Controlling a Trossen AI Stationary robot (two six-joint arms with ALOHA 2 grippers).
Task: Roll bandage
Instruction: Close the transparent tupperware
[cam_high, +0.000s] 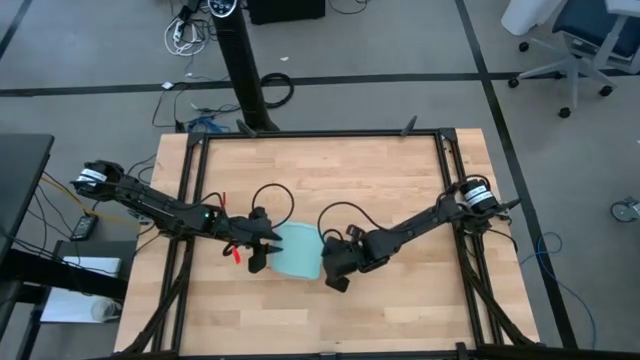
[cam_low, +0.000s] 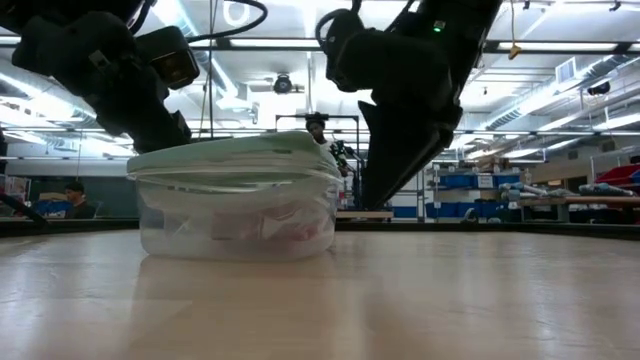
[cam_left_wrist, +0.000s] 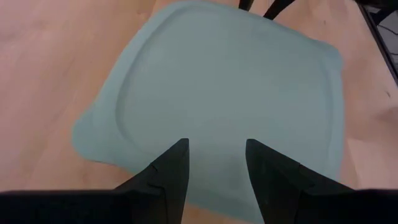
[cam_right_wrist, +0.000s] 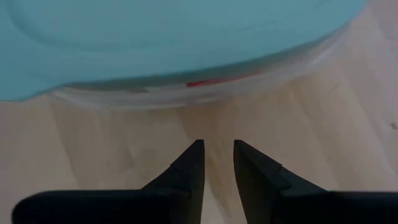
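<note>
Red bandage (cam_right_wrist: 208, 81) sealed inside a clear container (cam_low: 238, 215), glimpsed only as a thin red streak through the near wall in the right wrist view and as a faint red smudge low in the tub in the low view. Shape and long axis impossible to tell; roll or loose strip unclear. Light-blue lid (cam_left_wrist: 217, 106) resting on top, covering the tub fully. Container on the wooden table (cam_high: 400, 190), between the 2 arms.

Left gripper (cam_high: 258, 262) at the container's left edge, hovering over the lid near its rim, fingers apart with nothing between them. Right gripper (cam_right_wrist: 216, 163) just beside the container's right wall, down near the tabletop, pointed at the wall where the red shows, fingers slightly apart, empty.

Bandage lying straight ahead of the right jaws but behind plastic; likely the lid must come off first, and the left gripper sits nearer to it.
</note>
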